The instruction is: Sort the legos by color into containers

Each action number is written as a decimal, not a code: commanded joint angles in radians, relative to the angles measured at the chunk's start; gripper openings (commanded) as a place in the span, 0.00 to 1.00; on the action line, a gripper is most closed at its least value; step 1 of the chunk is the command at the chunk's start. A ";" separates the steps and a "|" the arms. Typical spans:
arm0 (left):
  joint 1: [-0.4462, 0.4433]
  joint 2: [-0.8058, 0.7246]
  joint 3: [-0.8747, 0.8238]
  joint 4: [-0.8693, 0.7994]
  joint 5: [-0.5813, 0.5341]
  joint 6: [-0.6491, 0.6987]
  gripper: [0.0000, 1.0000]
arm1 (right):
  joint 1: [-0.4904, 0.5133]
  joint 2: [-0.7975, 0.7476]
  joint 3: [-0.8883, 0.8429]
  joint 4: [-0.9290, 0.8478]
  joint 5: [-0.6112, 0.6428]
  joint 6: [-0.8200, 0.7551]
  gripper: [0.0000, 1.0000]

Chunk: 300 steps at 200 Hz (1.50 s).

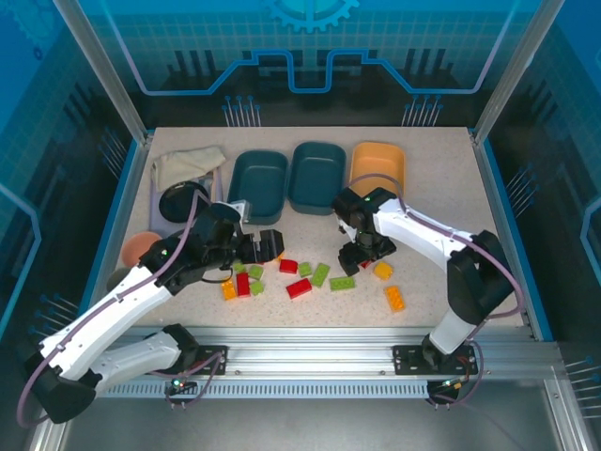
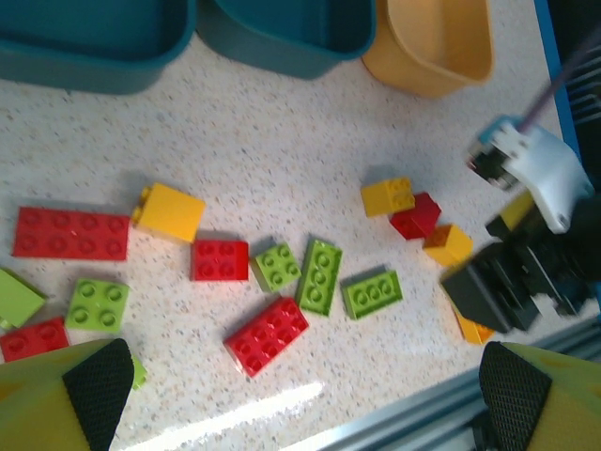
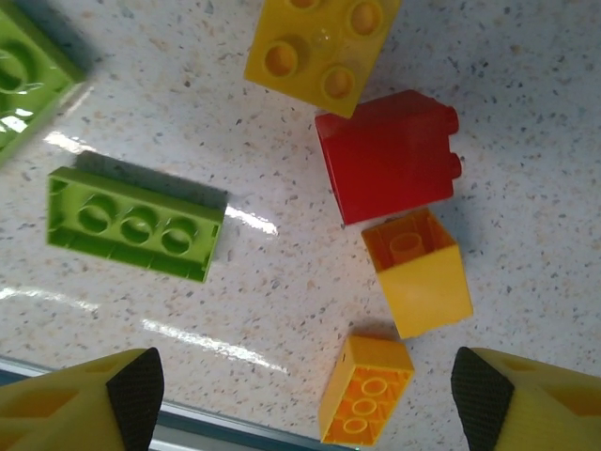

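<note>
Bright, even overhead light; top view sharp.
Pale glare streaks cross the speckled white tabletop (image 3: 282, 301) in both wrist views. The green oblong plastic brick (image 3: 136, 224) throws a short, soft shadow. The left wrist view is slightly soft.

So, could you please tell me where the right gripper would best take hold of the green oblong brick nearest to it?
Probably from straight above, with the fingers across its two long sides. The green oblong brick lies flat, hollow underside up, with bare table along both long sides, and that is its narrower span.
</note>
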 commanded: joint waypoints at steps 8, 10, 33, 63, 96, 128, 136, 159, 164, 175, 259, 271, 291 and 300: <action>-0.049 -0.032 -0.042 0.027 0.021 -0.049 0.99 | -0.048 0.053 0.013 0.032 0.000 -0.079 0.87; -0.052 -0.033 -0.044 0.028 0.021 -0.051 0.99 | -0.052 0.059 0.014 0.034 -0.002 -0.085 0.88; -0.071 -0.035 -0.057 0.040 0.014 -0.071 0.99 | -0.084 0.121 0.029 0.049 -0.007 -0.129 0.88; -0.079 -0.026 -0.061 0.051 0.007 -0.079 0.99 | -0.109 0.180 0.051 0.069 -0.019 -0.179 0.88; -0.081 -0.011 -0.057 0.059 0.008 -0.078 0.99 | -0.124 0.215 0.069 0.090 -0.034 -0.186 0.85; -0.082 0.003 -0.054 0.069 0.012 -0.078 0.99 | -0.124 0.265 0.093 0.096 -0.054 -0.188 0.75; -0.084 0.005 -0.053 0.070 0.012 -0.080 0.99 | -0.123 0.274 0.093 0.098 -0.051 -0.188 0.72; -0.084 0.009 -0.050 0.072 0.010 -0.078 0.99 | -0.123 0.279 0.091 0.102 -0.045 -0.188 0.66; -0.084 0.010 -0.050 0.072 0.009 -0.078 0.99 | -0.123 0.279 0.091 0.102 -0.045 -0.186 0.65; -0.084 0.011 -0.050 0.073 0.009 -0.080 0.99 | -0.123 0.282 0.092 0.102 -0.050 -0.186 0.63; -0.090 0.008 -0.067 0.091 0.006 -0.102 0.99 | -0.102 0.216 0.029 0.096 -0.025 -0.135 0.46; -0.091 0.009 -0.069 0.097 0.006 -0.107 0.99 | -0.095 0.192 0.025 0.092 -0.021 -0.125 0.45; -0.094 0.010 -0.069 0.114 0.012 -0.119 0.99 | -0.088 0.137 0.024 0.072 -0.011 -0.102 0.43; -0.093 0.011 -0.067 0.125 0.019 -0.124 0.99 | -0.088 0.108 0.021 0.065 -0.014 -0.092 0.43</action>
